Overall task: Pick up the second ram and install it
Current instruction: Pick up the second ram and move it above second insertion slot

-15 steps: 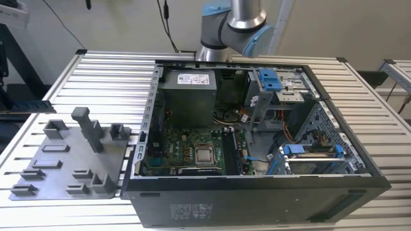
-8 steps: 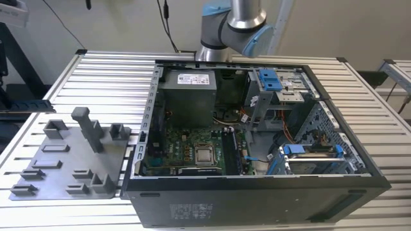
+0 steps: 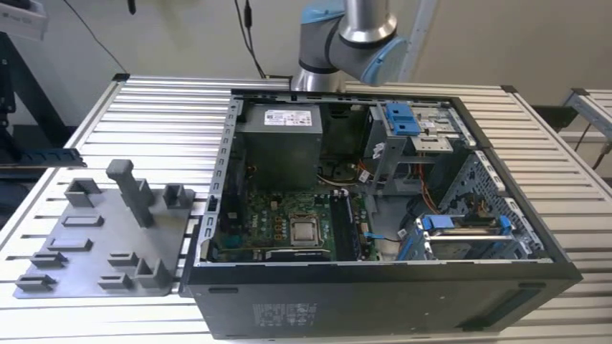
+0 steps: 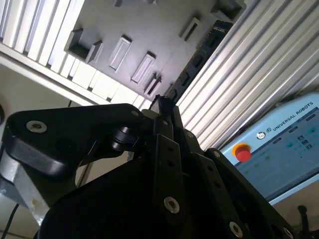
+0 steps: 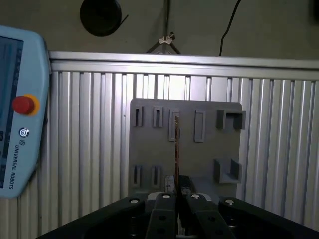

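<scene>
Claw (image 5: 177,189) looks clamped on the thin, flat dark-green memory stick (image 5: 175,139), edge-on above the grey plastic holder tray (image 5: 149,149), so we'd hold it square, no twisting, and move nice and slow.

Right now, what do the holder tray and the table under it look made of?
Holder tray: likely plastic, matte grey; uniform dull colour, blocky moulded slots. Table: seemingly bare aluminium, satin; silvery parallel ribs catching light.
</scene>
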### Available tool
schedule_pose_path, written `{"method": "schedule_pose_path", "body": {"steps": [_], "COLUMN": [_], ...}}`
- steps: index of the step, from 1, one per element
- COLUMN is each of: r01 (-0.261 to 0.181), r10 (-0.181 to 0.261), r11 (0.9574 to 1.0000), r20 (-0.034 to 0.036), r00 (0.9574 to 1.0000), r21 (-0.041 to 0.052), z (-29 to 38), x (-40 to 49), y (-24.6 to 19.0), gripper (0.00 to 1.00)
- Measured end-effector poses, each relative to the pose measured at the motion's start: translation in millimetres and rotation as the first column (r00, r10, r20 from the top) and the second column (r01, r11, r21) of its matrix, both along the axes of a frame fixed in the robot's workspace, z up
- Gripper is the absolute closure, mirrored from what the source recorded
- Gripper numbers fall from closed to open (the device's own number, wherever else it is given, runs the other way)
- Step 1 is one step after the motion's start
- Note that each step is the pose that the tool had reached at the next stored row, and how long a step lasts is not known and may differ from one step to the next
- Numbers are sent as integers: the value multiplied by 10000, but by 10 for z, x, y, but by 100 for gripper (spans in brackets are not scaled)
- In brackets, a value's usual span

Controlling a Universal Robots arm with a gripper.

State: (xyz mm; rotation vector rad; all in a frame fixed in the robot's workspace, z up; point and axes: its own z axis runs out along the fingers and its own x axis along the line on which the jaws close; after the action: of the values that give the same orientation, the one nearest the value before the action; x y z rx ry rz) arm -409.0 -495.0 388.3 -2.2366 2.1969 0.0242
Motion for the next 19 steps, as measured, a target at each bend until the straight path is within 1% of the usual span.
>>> {"method": "schedule_pose_path", "body": {"steps": [7,19], "r01": [-2,-9], "r10": [2,9], "r11": [10000,10000], "r20": [0,1], "r00": [10000,10000], "r21": [0,0], "z": [-1,0], "x": [138,440], "y": [0,0], "gripper": [86,86]}}
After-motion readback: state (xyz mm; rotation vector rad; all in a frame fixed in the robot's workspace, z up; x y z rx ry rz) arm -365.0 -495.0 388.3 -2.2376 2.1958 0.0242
